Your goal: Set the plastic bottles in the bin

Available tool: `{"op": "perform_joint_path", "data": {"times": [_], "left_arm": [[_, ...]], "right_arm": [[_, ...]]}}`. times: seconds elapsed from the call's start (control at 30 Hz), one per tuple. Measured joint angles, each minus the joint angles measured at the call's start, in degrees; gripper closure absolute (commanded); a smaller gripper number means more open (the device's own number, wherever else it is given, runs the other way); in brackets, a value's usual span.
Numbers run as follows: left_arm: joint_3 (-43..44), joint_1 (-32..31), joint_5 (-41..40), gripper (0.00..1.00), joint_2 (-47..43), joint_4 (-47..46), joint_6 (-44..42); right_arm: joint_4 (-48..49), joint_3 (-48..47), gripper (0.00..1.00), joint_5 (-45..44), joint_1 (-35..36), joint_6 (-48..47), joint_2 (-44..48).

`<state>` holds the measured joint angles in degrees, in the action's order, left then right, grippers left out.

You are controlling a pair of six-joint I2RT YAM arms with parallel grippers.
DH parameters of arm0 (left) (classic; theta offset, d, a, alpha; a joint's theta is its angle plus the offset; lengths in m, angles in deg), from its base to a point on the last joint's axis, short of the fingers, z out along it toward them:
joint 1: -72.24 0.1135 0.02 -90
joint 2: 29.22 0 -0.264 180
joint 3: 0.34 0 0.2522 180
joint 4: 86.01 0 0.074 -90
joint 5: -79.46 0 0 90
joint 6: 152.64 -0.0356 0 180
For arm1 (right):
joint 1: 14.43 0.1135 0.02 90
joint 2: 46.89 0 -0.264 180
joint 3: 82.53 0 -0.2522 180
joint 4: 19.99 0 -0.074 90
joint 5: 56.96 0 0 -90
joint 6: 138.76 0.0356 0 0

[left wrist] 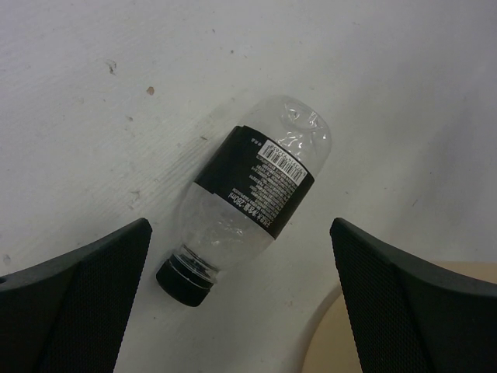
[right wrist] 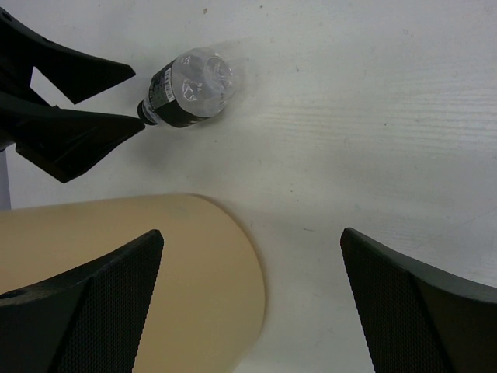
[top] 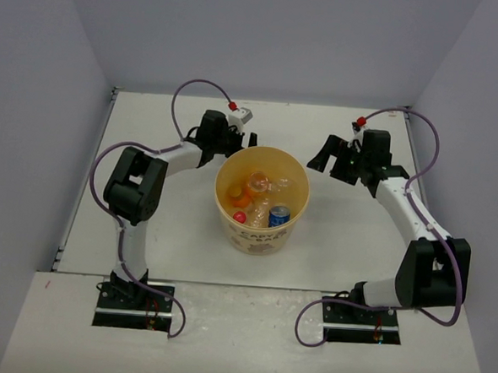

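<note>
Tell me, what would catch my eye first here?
A yellow bin stands in the middle of the white table, with colourful bottles already inside. Just behind it, a clear bottle with a black label lies on its side on the table, framed by the left arm's open jaws.

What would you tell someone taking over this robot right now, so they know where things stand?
Left gripper: open, empty, hovering over a black-labelled bottle that lies on the table by the bin's far side.
Right gripper: open, empty, near the bin.
Done: several bottles are in the bin, including orange ones, and a blue drink can.
Left to do: grasp the black-labelled bottle and drop it in.
</note>
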<state>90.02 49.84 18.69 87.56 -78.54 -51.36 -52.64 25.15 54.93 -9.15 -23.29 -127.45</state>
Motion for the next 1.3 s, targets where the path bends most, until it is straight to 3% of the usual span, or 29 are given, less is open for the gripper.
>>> {"op": "perform_joint_path", "data": {"times": [0.73,1.3], "left_arm": [[-6.9,-0.9,-8.0,0.0,-7.1,-1.0,3.2],[-4.1,-0.9,-13.9,0.0,-2.9,1.2,1.6]], "right_arm": [[-0.6,3.0,0.01,-3.4,0.0,0.5,5.6],[-0.9,4.4,0.01,-3.4,0.0,0.5,7.5]]}}
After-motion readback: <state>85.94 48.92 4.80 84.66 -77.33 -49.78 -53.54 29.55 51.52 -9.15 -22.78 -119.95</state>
